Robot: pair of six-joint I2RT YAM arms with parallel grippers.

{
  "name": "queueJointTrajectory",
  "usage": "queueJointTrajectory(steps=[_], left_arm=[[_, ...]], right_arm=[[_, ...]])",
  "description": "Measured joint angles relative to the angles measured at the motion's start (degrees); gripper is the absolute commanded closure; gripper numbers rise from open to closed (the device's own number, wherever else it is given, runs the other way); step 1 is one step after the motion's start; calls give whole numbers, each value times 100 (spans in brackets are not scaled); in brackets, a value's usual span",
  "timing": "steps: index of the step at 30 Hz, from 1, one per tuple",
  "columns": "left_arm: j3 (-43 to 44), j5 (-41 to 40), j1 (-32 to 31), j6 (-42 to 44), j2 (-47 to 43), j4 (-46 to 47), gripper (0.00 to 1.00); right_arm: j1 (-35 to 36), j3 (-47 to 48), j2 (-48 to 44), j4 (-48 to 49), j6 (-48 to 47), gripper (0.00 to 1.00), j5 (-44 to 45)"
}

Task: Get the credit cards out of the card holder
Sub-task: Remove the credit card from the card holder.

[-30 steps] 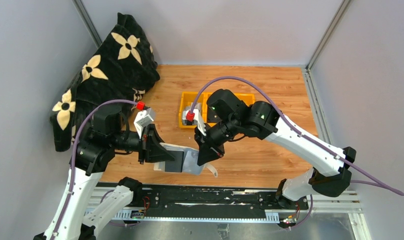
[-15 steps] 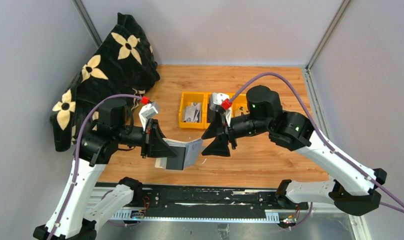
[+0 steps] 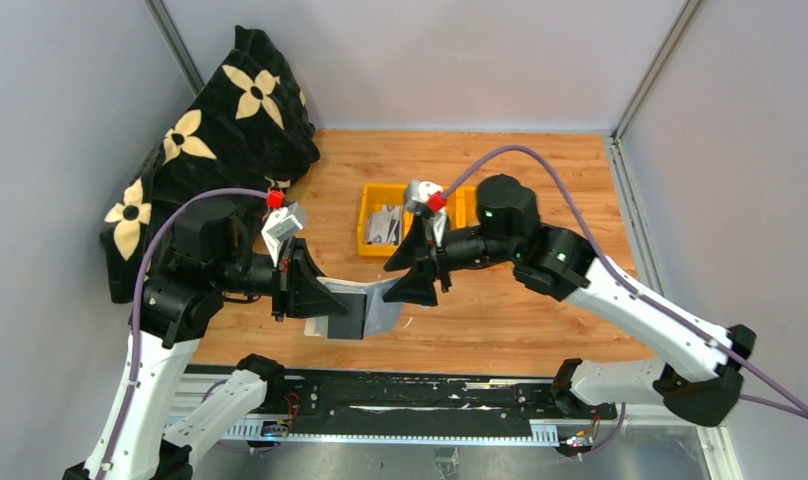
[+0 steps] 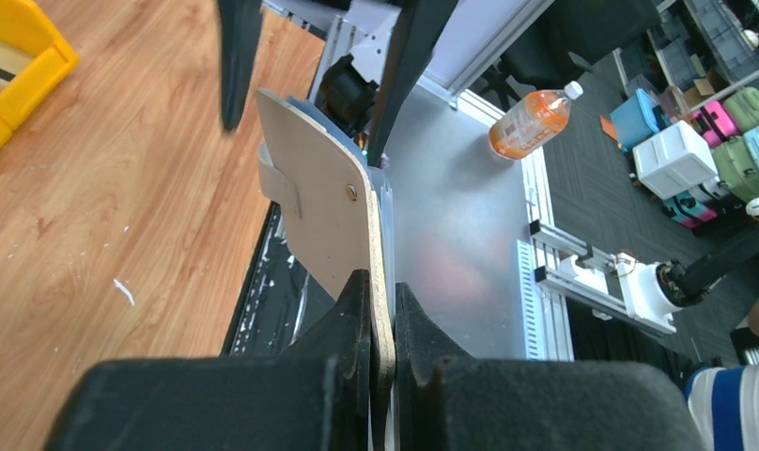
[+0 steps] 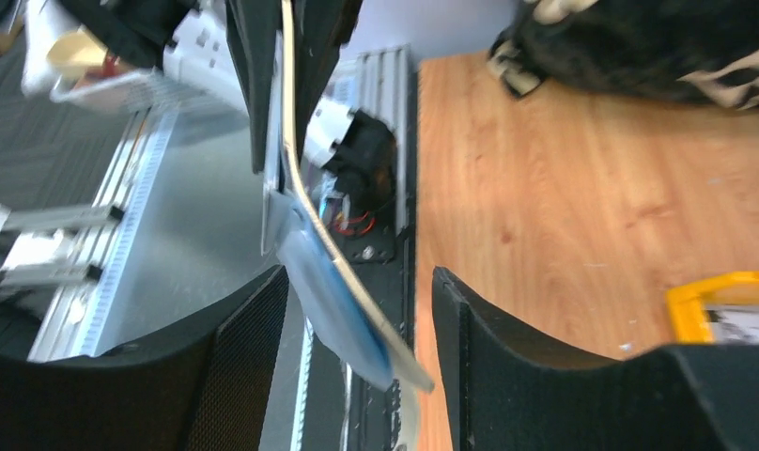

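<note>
The wood-grain tabletop (image 3: 540, 180) carries a rumpled black cloth (image 3: 220, 110) with cream flowers at the far left. A yellow plastic bin (image 3: 366, 225) sits mid-table, its right half hidden by the right arm. Near the front edge the left gripper (image 4: 380, 282) is clamped on the flat beige card holder (image 3: 355, 310), held in the air. The right gripper (image 5: 357, 282) is spread around the holder's free end. Grey-white credit cards (image 3: 384, 226) lie in the bin's left compartment.

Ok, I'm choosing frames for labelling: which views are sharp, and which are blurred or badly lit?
Top external: sharp and evenly lit, with only soft shadows. Left wrist: the card holder is crisp, though the near foreground is dark and soft. Right wrist: smeared throughout, the same holder's edge included.
</note>
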Motion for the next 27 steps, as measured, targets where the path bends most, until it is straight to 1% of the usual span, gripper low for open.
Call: queueJointTrajectory(steps=[2, 4, 6, 9, 12, 15, 18, 24, 27], left_arm=[[0, -116, 0, -63, -24, 7, 100], [-87, -286, 0, -306, -76, 164, 100], [-337, -457, 0, -697, -195, 553, 100], [-946, -754, 0, -1513, -505, 1478, 100], [-1248, -955, 0, -2098, -697, 2052, 100], [-1220, -1032, 0, -2371, -706, 2365, 100], [-1156, -1104, 2, -2481, -702, 2457, 100], [-1147, -1163, 4, -2577, -721, 2511, 100], [-1145, -1147, 4, -2640, -721, 2601, 100]], right_arm=[[-15, -160, -363, 262, 170, 42, 354], [-22, -380, -898, 671, 433, 44, 741], [-22, -549, -1309, 1056, 691, 45, 938], [-20, -750, -1578, 1718, 1228, 48, 850], [-17, -1016, -1344, 2507, 1908, 48, 551], [33, -1222, -879, 2839, 2326, 47, 389], [85, -1513, -487, 2896, 2610, 46, 304], [151, -1648, -531, 3139, 2874, 48, 251], [162, -1703, -540, 3403, 2990, 52, 236]])
